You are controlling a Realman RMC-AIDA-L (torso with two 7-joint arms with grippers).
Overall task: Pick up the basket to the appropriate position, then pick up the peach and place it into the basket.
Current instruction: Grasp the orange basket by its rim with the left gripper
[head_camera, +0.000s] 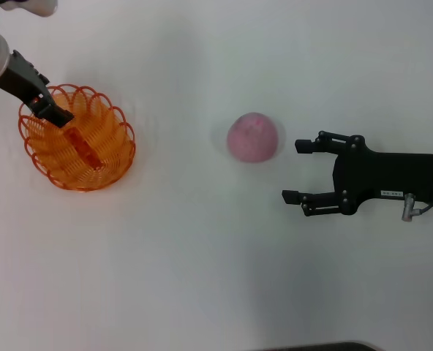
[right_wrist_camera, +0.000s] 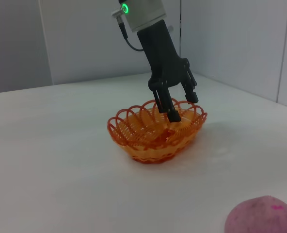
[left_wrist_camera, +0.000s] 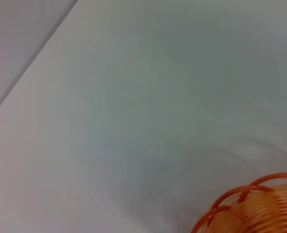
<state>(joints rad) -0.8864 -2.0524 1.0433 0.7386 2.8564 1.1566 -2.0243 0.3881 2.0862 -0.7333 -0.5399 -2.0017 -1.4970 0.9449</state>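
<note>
Left gripper [right_wrist_camera: 178, 108] is down over the basket [head_camera: 77, 139], fingers well apart and straddling the far rim: one inside the bowl, one outside, not clamped on the wire as far as I can tell. Looks set up for a rim pinch. Basket sits flat on the tabletop [head_camera: 202, 256]. Right gripper [head_camera: 297, 170] has its fingers wide apart, aimed at the peach [head_camera: 254, 137], which lies just beyond the fingertips, untouched.

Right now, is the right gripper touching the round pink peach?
Apart. In the head view the right gripper has its jaws open, with bare white table showing between their tips and the round pink peach.
</note>
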